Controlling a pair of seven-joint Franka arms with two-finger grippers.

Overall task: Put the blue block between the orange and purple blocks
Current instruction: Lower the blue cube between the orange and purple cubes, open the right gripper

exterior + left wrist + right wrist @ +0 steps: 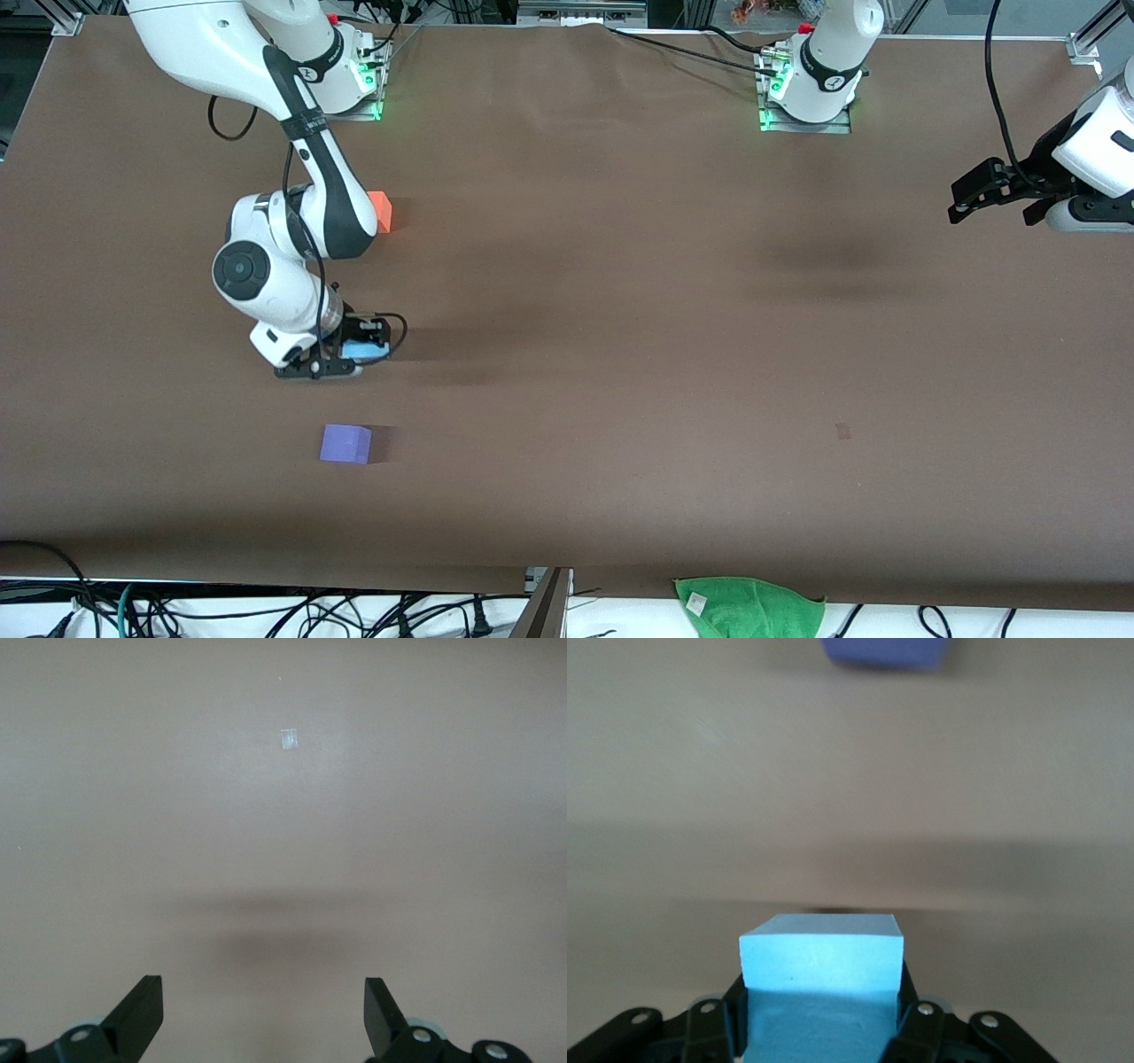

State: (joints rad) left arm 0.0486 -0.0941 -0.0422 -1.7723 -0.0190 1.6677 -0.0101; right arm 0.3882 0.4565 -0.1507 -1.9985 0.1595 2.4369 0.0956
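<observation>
I see the right tool (341,359) clamped on the blue block (365,349), over the tabletop (620,354) between the orange block (380,211) and the purple block (345,443). It's a cube, no long axis, top face level. Left tool (992,190) waits spread open at its own end.

You have a brown tabletop (620,292), matte, with one small dark mark (842,431) toward the left arm's end. A green cloth (749,606) lies crumpled at the tabletop's near edge. Cables (266,611) tangle below that edge.
</observation>
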